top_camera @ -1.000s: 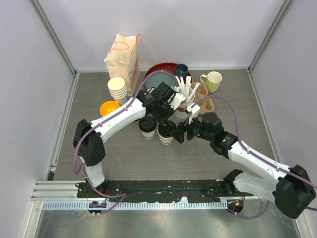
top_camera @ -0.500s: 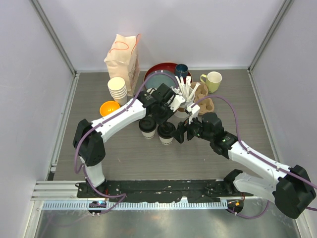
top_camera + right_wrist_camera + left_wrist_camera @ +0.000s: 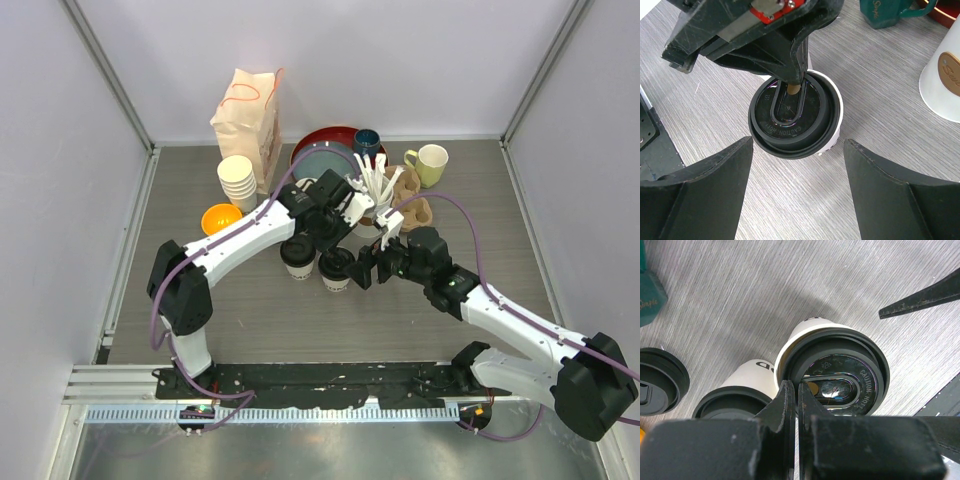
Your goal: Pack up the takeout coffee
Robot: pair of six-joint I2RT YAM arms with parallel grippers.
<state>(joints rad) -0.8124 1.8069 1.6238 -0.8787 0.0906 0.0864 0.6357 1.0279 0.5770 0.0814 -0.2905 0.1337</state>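
Observation:
Two takeout coffee cups stand side by side at mid-table, both cream with black sip lids. The right cup point(image 3: 336, 268) point(image 3: 832, 371) point(image 3: 792, 117) sits under my left gripper point(image 3: 338, 236) point(image 3: 794, 388). That gripper is shut, and its tips rest on the sip end of the lid, beside a small tan spot. The left cup point(image 3: 298, 257) point(image 3: 735, 395) stands just beside it. My right gripper point(image 3: 362, 266) point(image 3: 797, 145) is open just right of the right cup. Its wide-spread fingers point(image 3: 715, 190) stop short of the cup and do not touch it.
A brown cardboard cup carrier point(image 3: 415, 212) and a white utensil holder point(image 3: 372, 200) point(image 3: 945, 75) stand behind the cups. A teal mug point(image 3: 367, 142), a yellow-green mug point(image 3: 430, 163), red plates point(image 3: 322, 150), a paper bag point(image 3: 248, 115), stacked paper cups point(image 3: 237, 180) and an orange bowl point(image 3: 220, 217) are further back. Another black lid point(image 3: 660, 380) shows at the left.
My left gripper has stayed practically in place over the right cup's lid. The cups and the right arm have stayed put.

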